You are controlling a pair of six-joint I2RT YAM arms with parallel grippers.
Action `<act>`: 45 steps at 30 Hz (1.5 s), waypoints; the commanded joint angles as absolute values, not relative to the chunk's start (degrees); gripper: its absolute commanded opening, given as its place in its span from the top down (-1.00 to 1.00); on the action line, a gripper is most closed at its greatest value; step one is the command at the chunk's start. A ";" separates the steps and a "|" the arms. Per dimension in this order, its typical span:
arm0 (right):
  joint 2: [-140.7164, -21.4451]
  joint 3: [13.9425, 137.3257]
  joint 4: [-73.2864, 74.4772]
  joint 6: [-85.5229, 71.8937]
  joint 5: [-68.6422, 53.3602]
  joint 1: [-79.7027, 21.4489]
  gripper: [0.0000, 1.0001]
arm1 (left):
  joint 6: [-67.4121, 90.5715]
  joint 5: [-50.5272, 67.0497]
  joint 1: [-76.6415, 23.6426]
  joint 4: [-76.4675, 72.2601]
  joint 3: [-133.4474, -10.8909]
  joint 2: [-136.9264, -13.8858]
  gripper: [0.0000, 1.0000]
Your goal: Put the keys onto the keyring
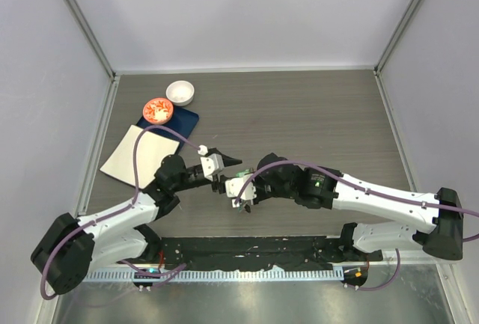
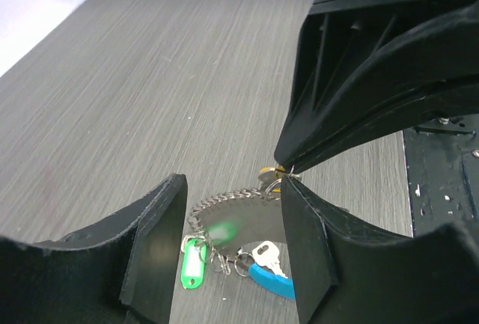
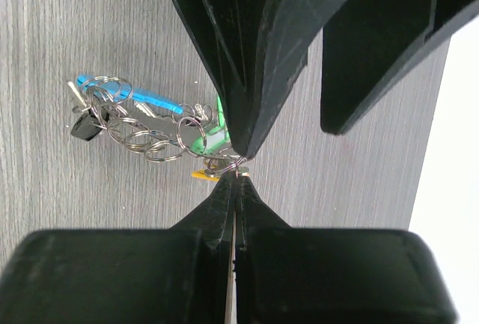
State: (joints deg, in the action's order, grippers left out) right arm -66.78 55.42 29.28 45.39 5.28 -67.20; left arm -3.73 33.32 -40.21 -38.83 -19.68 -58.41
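Left gripper hides part of keyring and keys.

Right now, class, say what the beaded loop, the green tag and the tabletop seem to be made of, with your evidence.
Beaded loop: metal, probably steel; grey, shiny links.
Green tag: likely plastic; bright uniform colour, smooth, with a pale label window.
Tabletop: grey wood-look surface, matte; fine straight grain, possibly laminate.

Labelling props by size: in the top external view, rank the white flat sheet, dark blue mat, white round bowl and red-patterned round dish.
1. White flat sheet.
2. Dark blue mat, partly covered.
3. White round bowl and red-patterned round dish: look alike.
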 commanded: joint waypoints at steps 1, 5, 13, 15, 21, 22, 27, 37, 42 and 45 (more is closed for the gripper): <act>-65.48 57.92 28.74 46.14 5.45 -67.68 0.98 | -9.84 41.91 -39.90 -36.74 -23.55 -60.90 -0.08; -65.13 57.75 28.83 46.14 5.62 -67.68 0.99 | -12.65 43.50 -39.73 -33.76 -24.78 -63.45 0.04; -64.86 57.74 28.83 45.97 5.45 -67.76 0.99 | -17.31 48.95 -38.15 -28.83 -27.51 -66.62 0.10; -64.78 57.66 28.74 45.97 5.45 -67.76 0.99 | -17.40 49.39 -37.97 -28.92 -27.86 -67.32 0.10; -64.86 57.57 28.48 45.88 5.19 -67.85 0.99 | -17.58 50.89 -37.97 -28.83 -29.79 -69.08 0.12; -64.78 57.57 28.65 45.88 5.19 -67.85 0.99 | -17.58 51.24 -37.97 -28.83 -29.97 -69.34 0.13; -64.69 57.57 28.56 45.79 5.27 -67.85 0.98 | -17.67 52.29 -37.97 -28.48 -30.59 -70.05 0.21; -64.86 57.39 28.48 45.70 5.27 -67.94 0.99 | -17.32 53.88 -37.97 -28.21 -31.38 -70.58 0.79; -64.51 57.48 29.18 45.18 6.59 -67.94 0.99 | -15.74 51.87 -37.88 -28.30 -30.59 -68.83 1.00; -63.63 57.31 30.32 44.21 7.90 -67.94 0.99 | -13.54 47.13 -37.97 -29.18 -29.10 -67.42 1.00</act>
State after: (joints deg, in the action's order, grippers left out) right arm -66.13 55.42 30.57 45.30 5.63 -67.46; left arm -15.90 51.75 -38.13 -27.09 -29.23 -70.08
